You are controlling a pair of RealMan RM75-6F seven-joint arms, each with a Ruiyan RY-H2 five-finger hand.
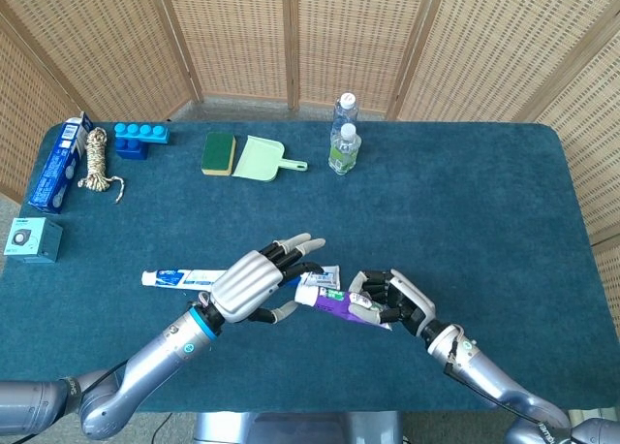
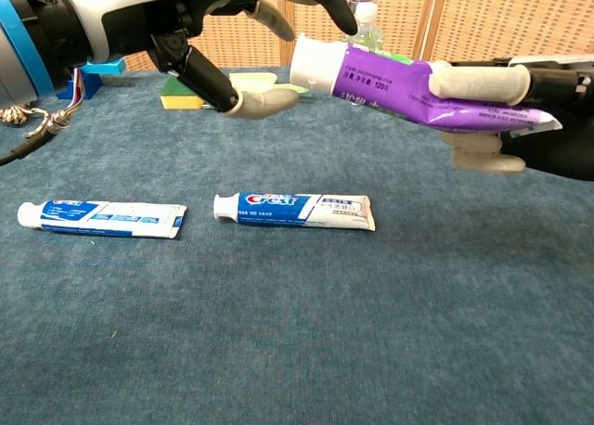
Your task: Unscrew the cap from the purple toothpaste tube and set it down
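While the right hand (image 1: 392, 301) grips the purple toothpaste tube (image 2: 408, 80) by its flat end, lifted off the table (image 1: 465, 211) near the front edge, the white cap (image 2: 310, 63) points toward the left hand (image 1: 254, 285). That left hand holds nothing; its fingers (image 2: 263, 100) are spread apart around the cap end, one fingertip just below the cap and others arched above it, and whether any of them touches the cap cannot be told. Just behind the hands lie two blue-and-white toothpaste tubes (image 2: 294, 210) end to end on the blue cloth. Farther back stand two clear bottles (image 1: 344, 148) near the middle, with a green dustpan (image 1: 263, 159) and a green-and-yellow sponge (image 1: 219, 152) to their left. At the far left corner sit a blue block (image 1: 139, 139), a coil of rope (image 1: 96, 163), a blue carton (image 1: 57, 165) and a teal box (image 1: 32, 240).
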